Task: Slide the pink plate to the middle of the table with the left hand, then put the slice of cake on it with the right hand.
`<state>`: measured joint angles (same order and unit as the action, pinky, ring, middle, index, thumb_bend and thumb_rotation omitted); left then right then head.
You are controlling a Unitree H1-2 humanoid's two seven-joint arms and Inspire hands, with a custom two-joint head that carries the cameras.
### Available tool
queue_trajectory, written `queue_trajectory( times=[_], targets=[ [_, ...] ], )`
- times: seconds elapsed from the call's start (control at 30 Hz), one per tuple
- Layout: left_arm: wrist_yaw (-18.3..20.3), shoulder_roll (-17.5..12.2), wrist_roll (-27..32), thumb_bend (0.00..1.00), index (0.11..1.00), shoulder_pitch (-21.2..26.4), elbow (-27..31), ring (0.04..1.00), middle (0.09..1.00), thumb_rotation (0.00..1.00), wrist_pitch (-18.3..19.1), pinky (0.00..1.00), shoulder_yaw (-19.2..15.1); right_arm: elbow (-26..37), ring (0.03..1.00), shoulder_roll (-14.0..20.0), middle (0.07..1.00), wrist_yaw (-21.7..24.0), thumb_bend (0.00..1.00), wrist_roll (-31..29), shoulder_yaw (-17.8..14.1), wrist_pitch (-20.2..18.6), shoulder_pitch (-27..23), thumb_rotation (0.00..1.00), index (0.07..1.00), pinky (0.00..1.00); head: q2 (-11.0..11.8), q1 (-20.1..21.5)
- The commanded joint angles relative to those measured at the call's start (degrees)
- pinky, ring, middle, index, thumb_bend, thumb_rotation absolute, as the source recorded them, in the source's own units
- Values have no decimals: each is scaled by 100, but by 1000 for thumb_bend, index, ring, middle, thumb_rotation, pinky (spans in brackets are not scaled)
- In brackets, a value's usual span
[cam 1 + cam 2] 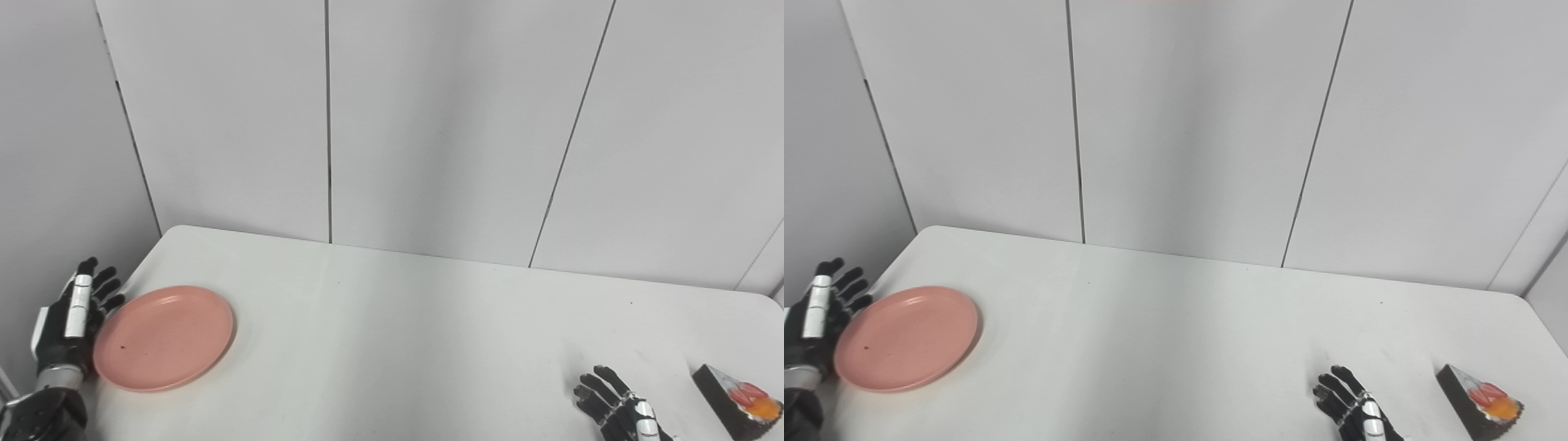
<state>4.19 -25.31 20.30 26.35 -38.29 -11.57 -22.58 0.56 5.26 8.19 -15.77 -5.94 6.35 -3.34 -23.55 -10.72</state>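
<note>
The pink plate [163, 336] lies flat near the table's left edge. My left hand [76, 318] stands upright against the plate's left rim, fingers straight and apart, holding nothing. A dark wedge of cake [738, 401] topped with red and orange fruit sits at the table's front right. My right hand [615, 407] rests low on the table a short way left of the cake, fingers spread, apart from it and partly cut off by the picture's bottom edge.
The white table [416, 331] runs from a rounded far-left corner to the right edge of the picture. Grey wall panels [429, 122] stand directly behind it. Nothing else lies between the plate and the cake.
</note>
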Motion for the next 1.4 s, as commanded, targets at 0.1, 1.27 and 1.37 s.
queue_trajectory(
  times=[0.1,1.27,1.37],
  targets=[
    [143,24,3,825,884,41,469,846,834,853,178,793,119,-15,785,-47,787,-23,696,79,20,85,80,904,797,830,7,-1],
    [129,607,-434,827,865,328,622,814,824,857,541,726,846,175,775,-82,783,-45,669,153,112,30,142,910,788,820,-130,162],
    [67,720,-423,811,862,368,725,801,818,858,665,717,889,196,775,-86,782,-56,666,195,129,39,148,909,786,819,-143,203]
  ],
)
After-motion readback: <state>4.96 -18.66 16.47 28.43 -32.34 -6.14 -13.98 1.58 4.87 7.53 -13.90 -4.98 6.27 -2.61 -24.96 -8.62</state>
